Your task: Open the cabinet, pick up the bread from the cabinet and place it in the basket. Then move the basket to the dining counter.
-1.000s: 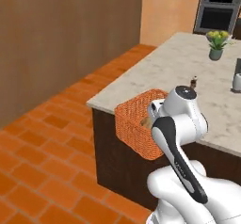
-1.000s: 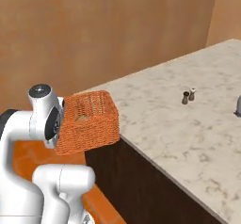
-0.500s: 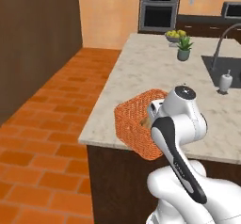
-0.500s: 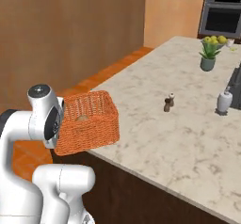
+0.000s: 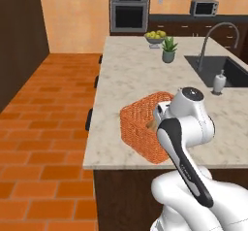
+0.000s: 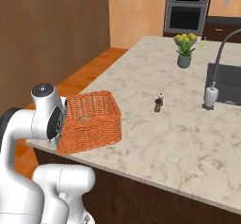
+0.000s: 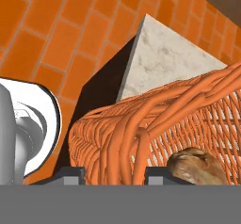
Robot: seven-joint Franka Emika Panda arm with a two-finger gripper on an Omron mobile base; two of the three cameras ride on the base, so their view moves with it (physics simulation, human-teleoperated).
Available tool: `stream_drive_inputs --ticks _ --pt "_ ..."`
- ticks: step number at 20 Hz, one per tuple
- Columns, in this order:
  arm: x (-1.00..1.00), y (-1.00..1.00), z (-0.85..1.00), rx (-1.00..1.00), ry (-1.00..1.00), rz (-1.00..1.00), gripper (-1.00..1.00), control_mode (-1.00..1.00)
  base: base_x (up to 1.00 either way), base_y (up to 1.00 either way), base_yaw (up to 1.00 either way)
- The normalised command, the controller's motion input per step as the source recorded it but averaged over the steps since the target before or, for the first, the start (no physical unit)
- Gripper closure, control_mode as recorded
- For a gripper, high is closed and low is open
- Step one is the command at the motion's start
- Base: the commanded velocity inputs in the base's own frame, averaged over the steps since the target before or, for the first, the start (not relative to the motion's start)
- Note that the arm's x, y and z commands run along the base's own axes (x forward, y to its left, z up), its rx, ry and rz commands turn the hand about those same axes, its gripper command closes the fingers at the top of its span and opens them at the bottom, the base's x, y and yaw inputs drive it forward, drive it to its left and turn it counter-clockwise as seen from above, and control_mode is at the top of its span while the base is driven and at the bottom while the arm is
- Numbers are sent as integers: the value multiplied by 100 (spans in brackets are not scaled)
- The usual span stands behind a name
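Change since earlier frame: camera views are swung round by the base; the sink (image 5: 220, 70) is brought into sight.
Step in hand: basket (image 6: 89, 122) is carried to the dining counter (image 6: 155, 124).
Gripper (image 7: 113, 171): clamped tight on the basket rim.
Bread (image 7: 196, 166): lies inside the basket.
Basket position: at the counter's near corner.
Next move: lowering fully onto the marble, then release, is judged necessary.
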Motion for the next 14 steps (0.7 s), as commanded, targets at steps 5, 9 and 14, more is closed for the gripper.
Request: stream_drive_inputs --ticks 5,9,14 --pt "0 0 0 0 0 0 100 100 44 36 -21" --pt "0 0 0 0 0 0 100 100 16 11 -12" --pt "0 0 0 0 0 0 100 100 6 1 -6"
